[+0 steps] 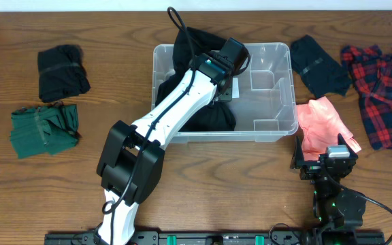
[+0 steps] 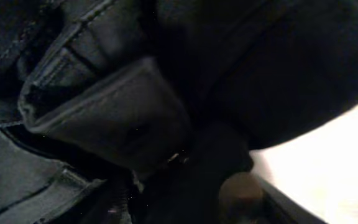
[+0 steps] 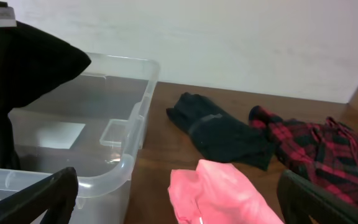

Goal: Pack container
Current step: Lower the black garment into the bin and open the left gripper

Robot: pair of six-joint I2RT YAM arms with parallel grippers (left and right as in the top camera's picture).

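The clear container (image 1: 293, 92) stands mid-table; it also shows in the right wrist view (image 3: 129, 155). My left gripper (image 1: 229, 80) reaches down into it and is partly open at a black garment (image 1: 213, 117) that bunches in the bin's left half and drapes over its back rim. Black fabric (image 2: 135, 118) fills the left wrist view and hides the fingers. The same garment hangs at the left of the right wrist view (image 3: 30, 56). My right gripper (image 1: 325, 160) is open and empty, just in front of a pink cloth (image 1: 322, 122), which lies between its fingers in the right wrist view (image 3: 222, 193).
Right of the bin lie a folded black garment (image 1: 318, 64), also in the right wrist view (image 3: 222, 134), and a red plaid shirt (image 1: 380, 88) (image 3: 316, 149). At the left lie another black garment (image 1: 61, 71) and a green one (image 1: 44, 129).
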